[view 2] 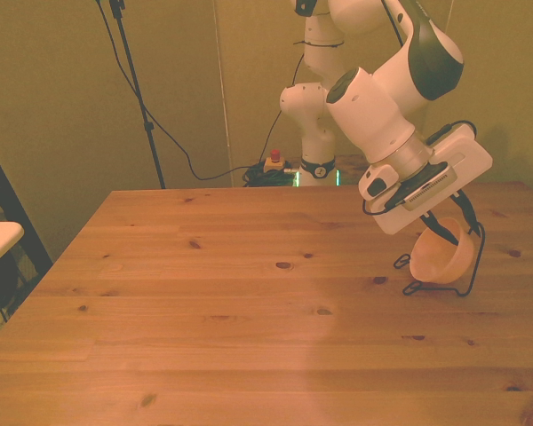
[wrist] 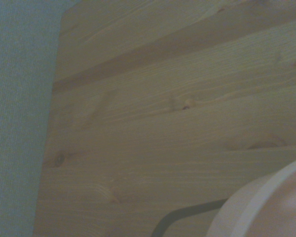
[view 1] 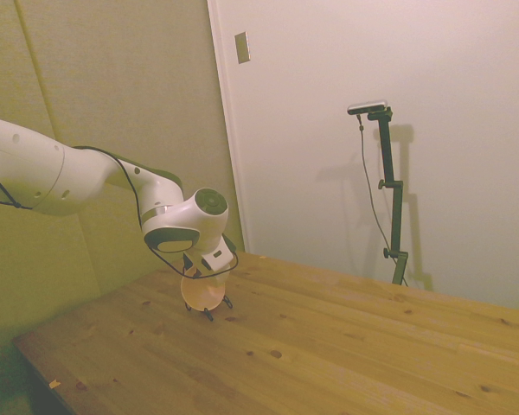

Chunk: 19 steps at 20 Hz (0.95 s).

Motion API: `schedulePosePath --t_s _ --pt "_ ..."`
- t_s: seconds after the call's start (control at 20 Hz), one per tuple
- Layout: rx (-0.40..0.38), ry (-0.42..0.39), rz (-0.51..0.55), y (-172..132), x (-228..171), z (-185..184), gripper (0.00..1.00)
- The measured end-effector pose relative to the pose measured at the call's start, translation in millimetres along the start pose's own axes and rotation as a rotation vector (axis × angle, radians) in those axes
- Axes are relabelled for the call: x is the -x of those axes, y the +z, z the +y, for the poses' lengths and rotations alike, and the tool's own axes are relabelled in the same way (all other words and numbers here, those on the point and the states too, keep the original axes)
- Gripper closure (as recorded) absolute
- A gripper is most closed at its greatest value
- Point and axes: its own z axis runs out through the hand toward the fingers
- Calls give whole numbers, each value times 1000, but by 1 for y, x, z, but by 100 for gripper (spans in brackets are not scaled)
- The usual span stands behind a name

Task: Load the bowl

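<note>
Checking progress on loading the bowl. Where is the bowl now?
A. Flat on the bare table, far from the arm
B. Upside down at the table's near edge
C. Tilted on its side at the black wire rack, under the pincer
C: the bowl sits tipped within the wire rack, directly beneath the pincer.

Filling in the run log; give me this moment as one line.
gripper: at bowl, fingers unclear | bowl: tilted in wire rack | table
</note>
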Motion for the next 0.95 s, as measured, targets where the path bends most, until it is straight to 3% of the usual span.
schedulePosePath --t_s 0.3,0.5,0.75,0.95 --pt "-10 -7 29 -19 -8 -4 0" --pt "27 -11 83 -43 -10 -5 0" --pt "104 -3 242 -84 3 13 0" --pt "172 44 357 -105 18 51 0"
